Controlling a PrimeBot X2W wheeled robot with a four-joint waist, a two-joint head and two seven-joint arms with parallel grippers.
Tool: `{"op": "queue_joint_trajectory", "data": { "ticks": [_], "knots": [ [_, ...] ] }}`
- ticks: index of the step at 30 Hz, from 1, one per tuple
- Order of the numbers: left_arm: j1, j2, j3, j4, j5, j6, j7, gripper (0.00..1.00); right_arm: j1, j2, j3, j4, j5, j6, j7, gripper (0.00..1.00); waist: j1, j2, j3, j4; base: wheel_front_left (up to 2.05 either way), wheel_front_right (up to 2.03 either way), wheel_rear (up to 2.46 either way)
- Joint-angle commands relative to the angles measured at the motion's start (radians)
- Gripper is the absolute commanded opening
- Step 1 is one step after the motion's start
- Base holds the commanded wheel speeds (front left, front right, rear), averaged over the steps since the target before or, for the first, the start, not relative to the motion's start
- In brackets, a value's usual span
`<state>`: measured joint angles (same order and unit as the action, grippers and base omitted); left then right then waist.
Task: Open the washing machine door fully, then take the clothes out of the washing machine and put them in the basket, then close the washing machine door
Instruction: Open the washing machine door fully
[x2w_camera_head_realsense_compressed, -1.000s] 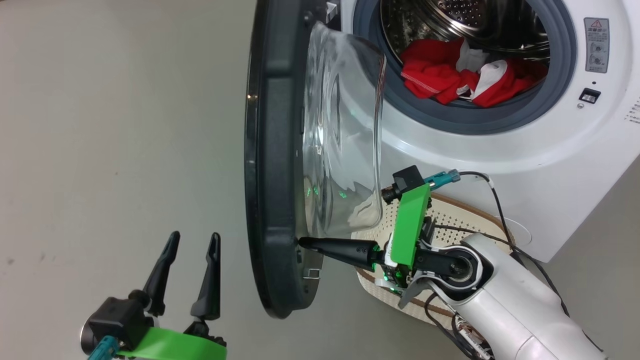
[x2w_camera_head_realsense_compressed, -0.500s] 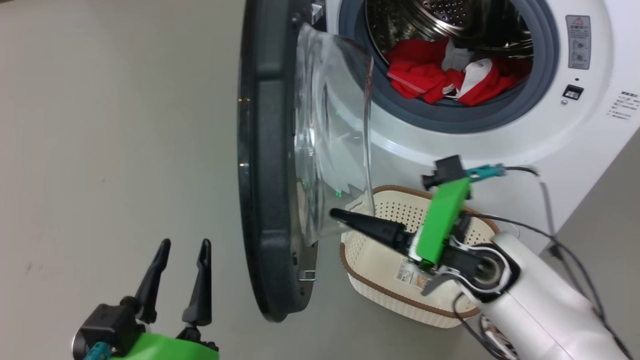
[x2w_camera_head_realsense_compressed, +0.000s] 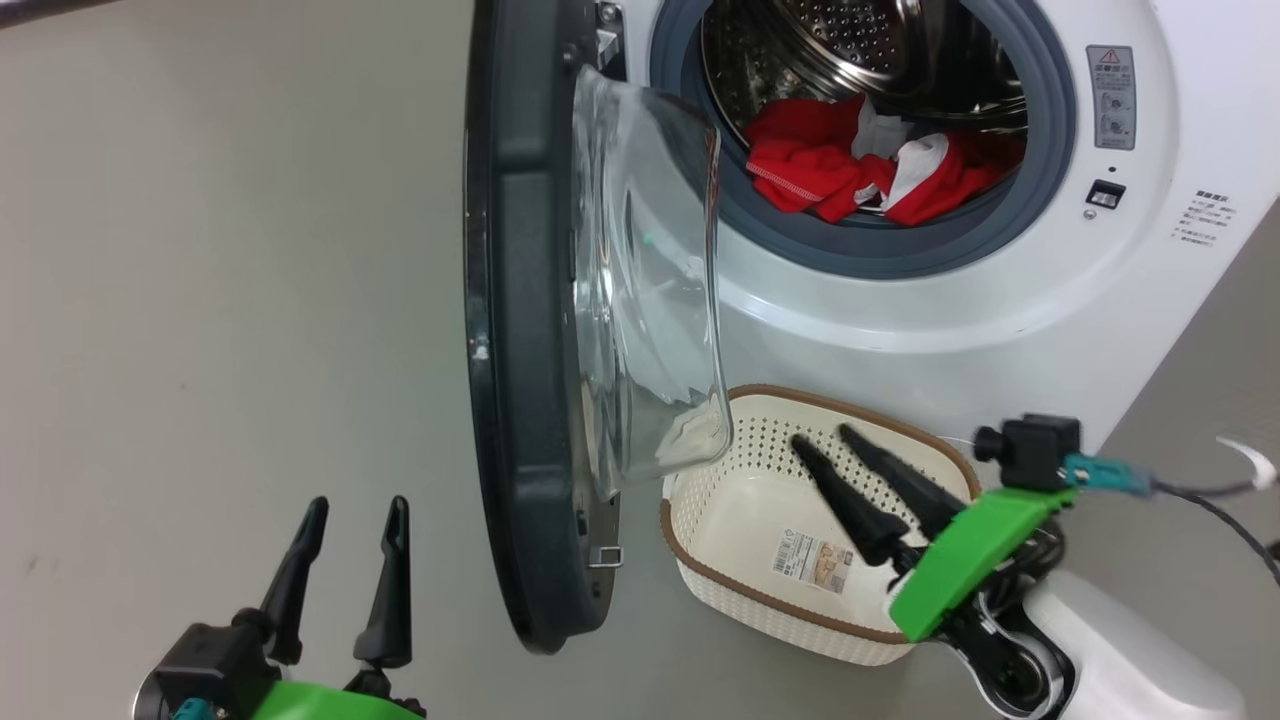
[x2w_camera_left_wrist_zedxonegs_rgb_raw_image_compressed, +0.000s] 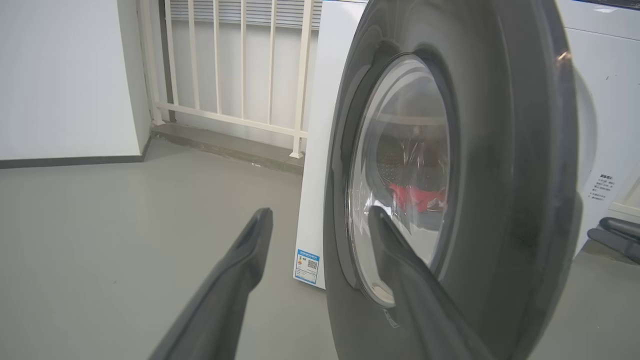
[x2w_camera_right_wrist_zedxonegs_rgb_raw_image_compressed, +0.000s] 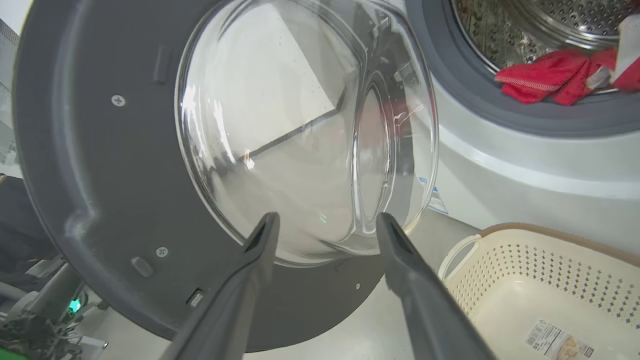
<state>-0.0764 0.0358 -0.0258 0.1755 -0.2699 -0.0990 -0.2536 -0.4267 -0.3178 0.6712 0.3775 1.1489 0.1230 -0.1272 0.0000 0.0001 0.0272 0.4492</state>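
Because the washing machine door (x2w_camera_head_realsense_compressed: 520, 350) sticks out from the washing machine (x2w_camera_head_realsense_compressed: 900, 320) like a wall, we use it to say where things are. Left of the door, down by its bottom edge, our left gripper (x2w_camera_head_realsense_compressed: 358, 508) hangs with its two fingers spread and nothing between them. It touches nothing. We think it waits there to be out of the way.

The door stands wide, edge on to us, so we can reach into the machine. We judge the first step is about done, though the door may swing a bit more.

Just right of the door, below its glass bowl (x2w_camera_head_realsense_compressed: 650, 280), the basket (x2w_camera_head_realsense_compressed: 735, 520) sits on the floor with a paper label (x2w_camera_head_realsense_compressed: 812, 560) inside. We think it sits there so the clothes have a short way to go. Our right gripper (x2w_camera_head_realsense_compressed: 821, 436) hovers above the basket, right of the door, fingers apart and holding nothing, ready to grab.

Up and right of the door, the clothes (x2w_camera_head_realsense_compressed: 810, 170) lie in a red heap at the front of the drum (x2w_camera_head_realsense_compressed: 850, 40), not yet taken out.
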Motion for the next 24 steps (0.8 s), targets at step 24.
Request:
{"op": "queue_joint_trajectory", "data": {
  "ticks": [24],
  "knots": [
    [0.019,0.014,0.076,-0.042,-0.007,-0.012,-0.008,1.0,0.276,0.264,-0.574,-0.105,-0.901,0.008,-0.134,1.0,0.0,-0.0001,-0.026,-0.032,0.0,0.0,0.0]
  ]
}}
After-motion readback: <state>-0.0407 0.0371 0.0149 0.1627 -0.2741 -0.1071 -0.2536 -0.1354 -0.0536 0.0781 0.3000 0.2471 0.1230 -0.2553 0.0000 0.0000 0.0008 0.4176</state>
